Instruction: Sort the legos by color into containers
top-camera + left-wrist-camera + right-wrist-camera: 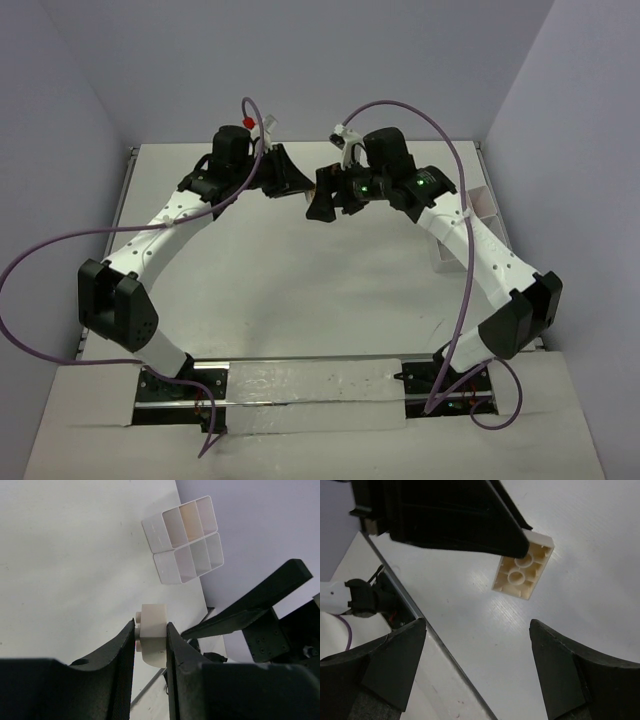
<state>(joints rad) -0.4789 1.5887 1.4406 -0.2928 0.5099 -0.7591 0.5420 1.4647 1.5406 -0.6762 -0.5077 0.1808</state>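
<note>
Left wrist: pinches a white brick [152, 637] in left gripper [150, 626], clamped on two opposite faces. Holds it up off table [300, 290], well apart from tray [186, 546], probably to offer it across. Meets there right gripper [477, 625], spread wide and holding nothing, facing hollow underside of brick. Looks like a handover, probably chosen because of tray standing beside right arm [485, 250]. Leaves part of brick sticking out free for second grip. Cannot tell compartment meant for white.
</note>
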